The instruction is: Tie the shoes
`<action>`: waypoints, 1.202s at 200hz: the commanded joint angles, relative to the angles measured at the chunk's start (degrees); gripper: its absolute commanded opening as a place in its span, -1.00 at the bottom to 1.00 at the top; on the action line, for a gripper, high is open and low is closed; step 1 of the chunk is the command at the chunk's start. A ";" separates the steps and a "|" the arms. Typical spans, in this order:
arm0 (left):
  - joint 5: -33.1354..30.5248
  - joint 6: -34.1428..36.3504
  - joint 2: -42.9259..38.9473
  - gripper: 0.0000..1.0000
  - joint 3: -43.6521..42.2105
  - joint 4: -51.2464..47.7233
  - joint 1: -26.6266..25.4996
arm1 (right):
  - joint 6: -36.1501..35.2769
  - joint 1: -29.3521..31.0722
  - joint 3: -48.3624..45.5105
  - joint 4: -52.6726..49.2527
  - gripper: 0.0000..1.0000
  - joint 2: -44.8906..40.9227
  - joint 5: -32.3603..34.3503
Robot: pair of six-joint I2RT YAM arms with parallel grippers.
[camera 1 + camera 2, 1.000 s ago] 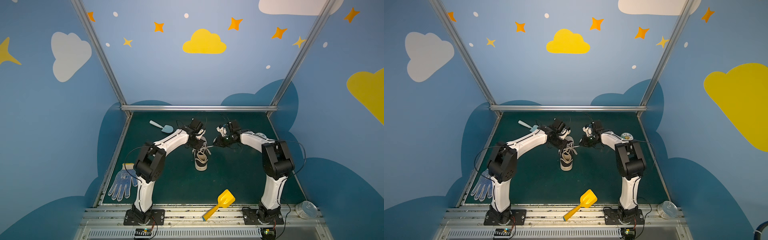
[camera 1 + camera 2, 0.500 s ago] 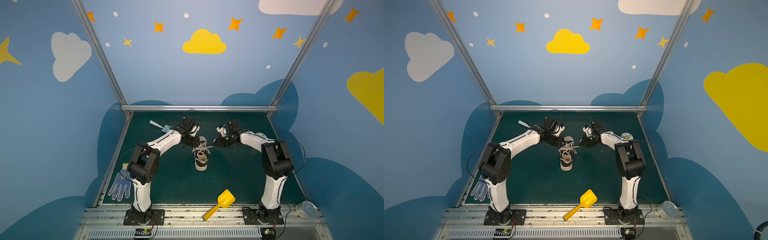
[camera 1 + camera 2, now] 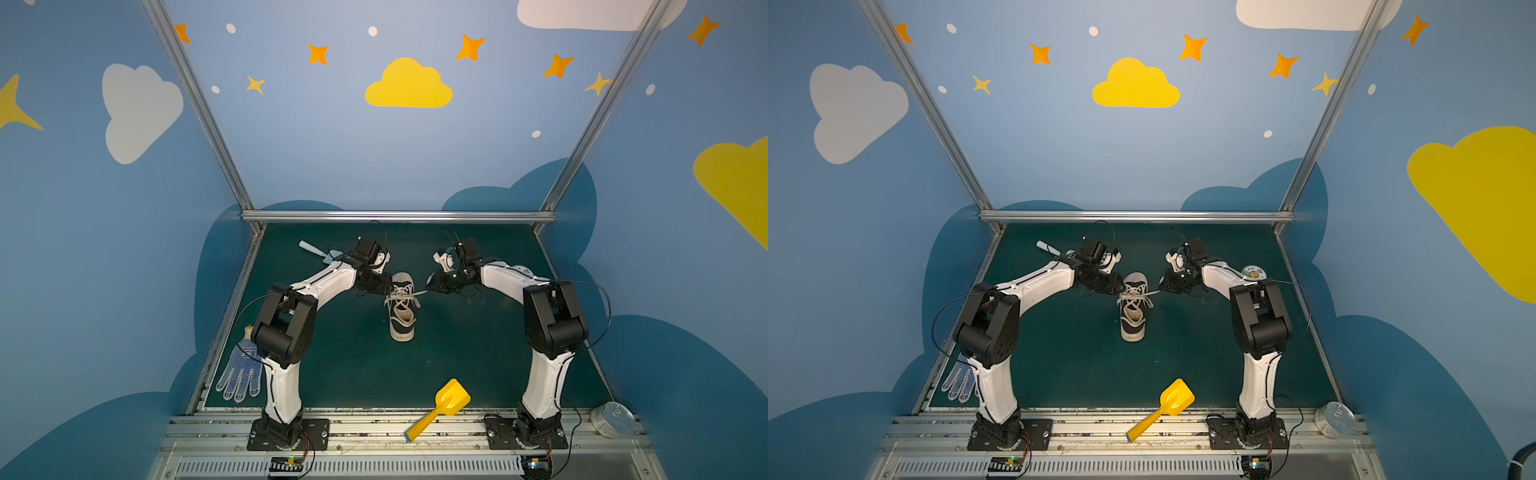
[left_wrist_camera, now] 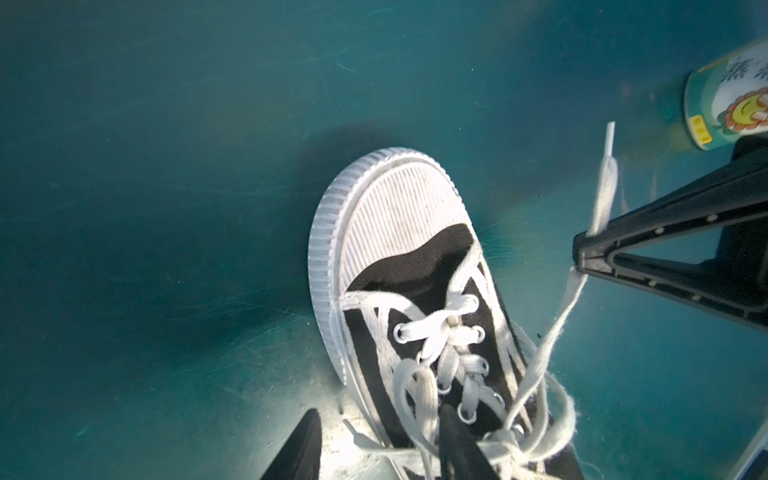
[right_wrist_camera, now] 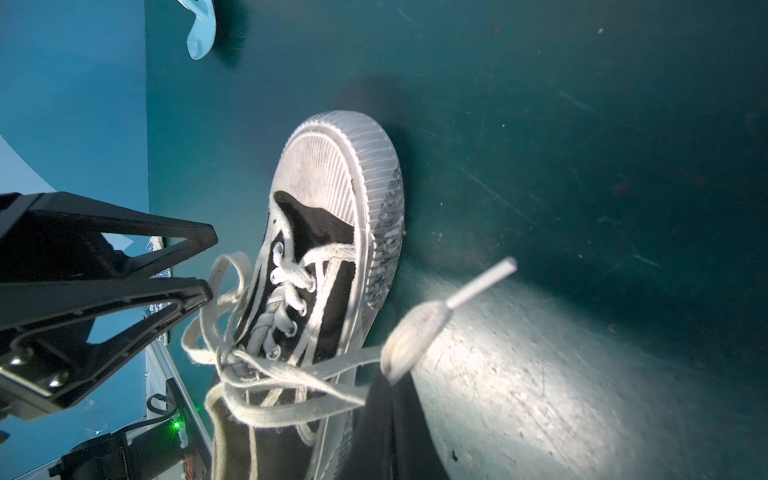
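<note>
The left gripper (image 5: 212, 262) sits low, just left of the sneaker (image 3: 401, 309) at its toe end. Its jaws are moderately apart and empty, with a lace loop (image 5: 232, 255) just off their tips. The sneaker stands mid-desk (image 3: 478, 353), toe far and heel near, with a loose first knot (image 5: 230, 358) over the tongue. To its right, the right gripper (image 4: 578, 259) is pinched on the other lace end, which runs taut from the knot. To do this step well, I judge the left gripper should close squarely on the loop. Both should then draw outward low and evenly, since the light shoe could slide or tip. The dark green desk is scuffed. A dotted glove (image 3: 241, 374) lies at its near-left edge, a pale blue scoop (image 3: 312, 250) far left, a yellow toy shovel (image 3: 451, 401) near the front and a labelled tin (image 3: 1253, 272) at the right, all apart from the sneaker. The blue walls carry clouds and stars.
</note>
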 commanded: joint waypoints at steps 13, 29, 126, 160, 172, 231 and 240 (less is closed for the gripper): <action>-1.66 -0.85 -1.04 -0.08 0.65 -1.76 0.18 | -0.52 -0.19 1.29 -0.49 -1.00 1.14 -0.50; -3.59 -0.41 -0.65 -0.08 1.49 -3.44 0.19 | -0.65 -0.22 1.45 -0.71 -1.00 1.14 -0.56; 7.67 -3.43 -4.61 -0.13 -5.94 6.51 2.80 | -0.36 -0.29 1.78 -0.84 -0.80 1.48 -0.94; 10.22 -6.70 -4.25 -0.11 -7.06 9.49 3.54 | -0.18 -1.10 0.99 -3.39 -0.20 -0.57 1.80; 10.82 -7.57 -5.07 -0.07 -7.90 10.55 4.23 | 0.06 -1.89 0.02 -4.21 -0.06 -2.45 3.30; 15.93 -10.19 -10.31 -0.03 -13.50 14.06 9.93 | -0.25 2.85 5.36 -13.28 0.08 -6.16 1.86; 16.28 -10.43 -11.31 -0.02 -14.97 14.63 10.91 | -0.34 4.59 7.32 -14.55 0.09 -5.32 1.20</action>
